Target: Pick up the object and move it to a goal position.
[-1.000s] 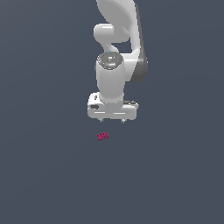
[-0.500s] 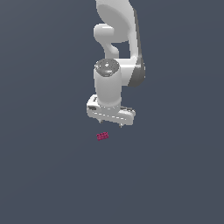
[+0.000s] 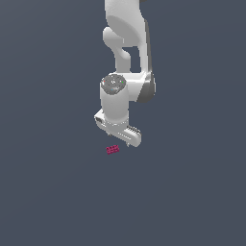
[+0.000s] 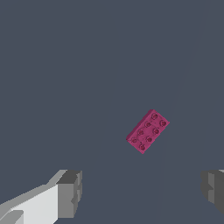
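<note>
The object is a tiny magenta-pink flat block (image 3: 113,149) with a studded top, lying on the dark grey floor. In the wrist view it (image 4: 148,131) lies at a slant, apart from both fingers. My white gripper (image 3: 121,139) hangs just above the block, slightly toward the exterior view's right of it. The gripper (image 4: 142,190) is open and empty. Its two grey fingertips (image 4: 70,192) stand wide apart, and the block is not between them.
The floor (image 3: 192,192) is a plain dark grey surface all around. The white arm (image 3: 127,38) rises straight up from the hand. No other objects are in view.
The hand has turned about its vertical axis and come lower, closer to the block. The block has not moved.
</note>
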Motion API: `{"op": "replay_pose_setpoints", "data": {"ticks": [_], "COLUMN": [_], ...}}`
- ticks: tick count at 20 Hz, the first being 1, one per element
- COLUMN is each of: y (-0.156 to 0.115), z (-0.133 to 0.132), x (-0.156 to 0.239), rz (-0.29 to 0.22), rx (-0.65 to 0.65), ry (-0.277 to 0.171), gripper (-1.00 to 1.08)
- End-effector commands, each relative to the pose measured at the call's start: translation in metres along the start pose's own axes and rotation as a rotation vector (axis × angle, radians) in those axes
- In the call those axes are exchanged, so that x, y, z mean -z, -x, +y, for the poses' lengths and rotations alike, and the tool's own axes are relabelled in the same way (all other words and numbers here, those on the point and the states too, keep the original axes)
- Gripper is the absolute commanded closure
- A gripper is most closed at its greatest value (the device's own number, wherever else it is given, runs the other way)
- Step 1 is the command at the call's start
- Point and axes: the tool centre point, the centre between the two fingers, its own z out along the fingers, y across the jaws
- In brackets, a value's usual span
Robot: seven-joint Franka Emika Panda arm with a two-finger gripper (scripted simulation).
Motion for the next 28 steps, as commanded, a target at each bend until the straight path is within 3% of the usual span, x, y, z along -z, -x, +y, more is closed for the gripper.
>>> {"op": "replay_pose_setpoints", "data": {"ticks": [1, 16, 28], "y": [-0.002, -0.012, -0.016], "z": [0.003, 0.024, 0.033], "x": [-0.007, -0.046, -0.060], "rz": [-0.001, 0.007, 0.015], "rx": [-0.078, -0.520, -0.687], "ry": [0.002, 0.019, 0.026], "gripper": [-0.92, -0.92, -0.92]}}
